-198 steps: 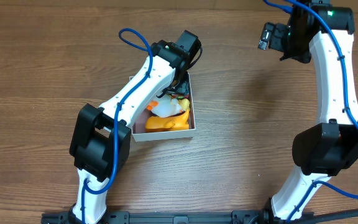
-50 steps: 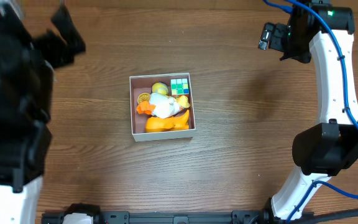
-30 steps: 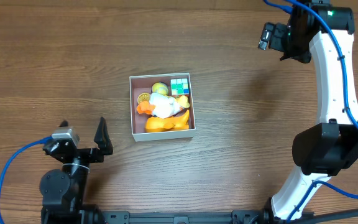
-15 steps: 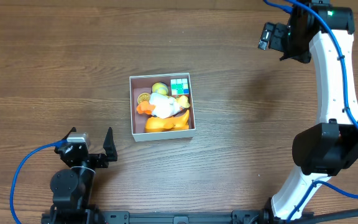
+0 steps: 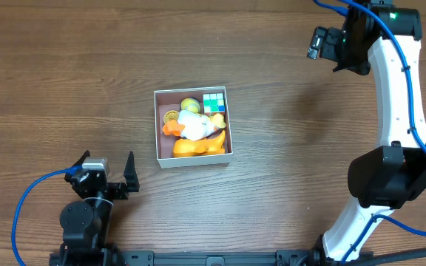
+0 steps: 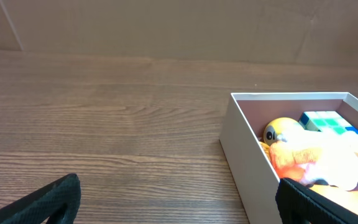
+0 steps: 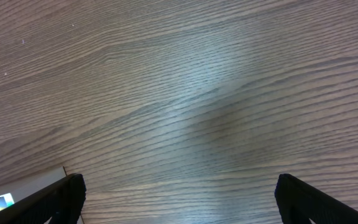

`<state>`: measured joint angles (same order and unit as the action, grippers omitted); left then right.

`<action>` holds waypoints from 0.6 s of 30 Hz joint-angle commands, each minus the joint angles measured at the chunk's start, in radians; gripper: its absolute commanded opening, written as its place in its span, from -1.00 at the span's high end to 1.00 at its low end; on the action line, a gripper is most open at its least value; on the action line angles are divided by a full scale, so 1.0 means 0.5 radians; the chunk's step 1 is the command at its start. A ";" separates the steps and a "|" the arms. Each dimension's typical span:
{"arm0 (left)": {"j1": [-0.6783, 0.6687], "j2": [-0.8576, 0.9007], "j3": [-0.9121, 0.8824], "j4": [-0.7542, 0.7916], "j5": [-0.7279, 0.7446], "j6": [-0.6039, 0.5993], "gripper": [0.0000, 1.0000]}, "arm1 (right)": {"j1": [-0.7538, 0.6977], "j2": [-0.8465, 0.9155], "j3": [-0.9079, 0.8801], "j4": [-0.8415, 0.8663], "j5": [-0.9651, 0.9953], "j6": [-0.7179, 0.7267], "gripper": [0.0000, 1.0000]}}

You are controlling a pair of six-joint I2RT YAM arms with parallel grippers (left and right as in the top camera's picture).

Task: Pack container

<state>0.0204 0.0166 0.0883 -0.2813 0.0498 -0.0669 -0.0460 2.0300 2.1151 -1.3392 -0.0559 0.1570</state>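
Observation:
The container (image 5: 195,161), a shallow white-walled box with a pinkish inside, sits mid-table. It holds a yellow ball (image 5: 189,105), a green-and-white cube (image 5: 214,102), a white and orange plush (image 5: 191,127) and an orange toy (image 5: 197,147). My left gripper (image 5: 103,168) hovers at the front left, open and empty, well clear of the box. In the left wrist view the container's wall (image 6: 247,167) stands ahead to the right, between my open left gripper's (image 6: 179,211) fingers. My right gripper (image 5: 344,46) hovers at the far right; in its wrist view the right gripper (image 7: 179,205) is open over bare wood.
Brown wooden tabletop (image 5: 287,148) all round the box. The right arm's white links (image 5: 394,111) run down the right side to its base. A blue cable (image 5: 28,199) loops beside the left arm. The container's corner (image 7: 23,186) shows at the right wrist view's lower left.
The left arm has left the container, swung away and folded down at the front left, still for the last half second. The right arm has not moved.

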 commanded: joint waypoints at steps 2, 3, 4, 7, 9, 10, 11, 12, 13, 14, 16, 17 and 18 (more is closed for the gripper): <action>0.011 -0.024 -0.008 0.009 0.028 0.053 -1.00 | -0.002 -0.008 0.050 0.006 -0.012 0.015 -1.00; 0.011 -0.024 -0.008 0.009 0.028 0.053 -1.00 | -0.002 -0.008 0.050 0.005 -0.012 0.015 -1.00; 0.011 -0.024 -0.008 0.008 0.028 0.053 -1.00 | -0.002 -0.008 0.050 0.006 -0.012 0.015 -1.00; 0.011 -0.024 -0.008 0.009 0.029 0.053 -1.00 | -0.002 -0.008 0.050 0.006 -0.012 0.015 -1.00; 0.011 -0.024 -0.008 0.009 0.028 0.053 -1.00 | -0.002 -0.008 0.050 0.006 -0.012 0.015 -1.00; 0.011 -0.024 -0.008 0.009 0.028 0.053 -1.00 | -0.002 -0.008 0.050 0.006 -0.012 0.015 -1.00; 0.011 -0.024 -0.008 0.009 0.028 0.053 -1.00 | 0.000 -0.008 0.050 0.006 -0.012 0.015 -1.00; 0.011 -0.024 -0.008 0.009 0.028 0.053 -1.00 | 0.005 -0.011 0.050 0.006 -0.012 0.015 -1.00; 0.011 -0.024 -0.008 0.009 0.028 0.053 -1.00 | 0.012 -0.027 0.050 0.005 -0.008 0.014 -1.00; 0.011 -0.024 -0.008 0.009 0.028 0.053 -1.00 | 0.026 -0.053 0.050 0.003 0.022 0.012 -1.00; 0.011 -0.024 -0.008 0.009 0.028 0.053 -1.00 | 0.069 -0.136 0.050 -0.002 0.111 0.007 -1.00; 0.011 -0.024 -0.008 0.009 0.028 0.053 -1.00 | 0.093 -0.178 0.050 -0.002 0.108 0.008 -1.00; 0.011 -0.024 -0.008 0.009 0.028 0.053 -1.00 | 0.128 -0.243 0.050 -0.002 0.109 0.008 -1.00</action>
<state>0.0204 0.0166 0.0883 -0.2813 0.0498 -0.0669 -0.0303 2.0247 2.1151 -1.3399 -0.0319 0.1566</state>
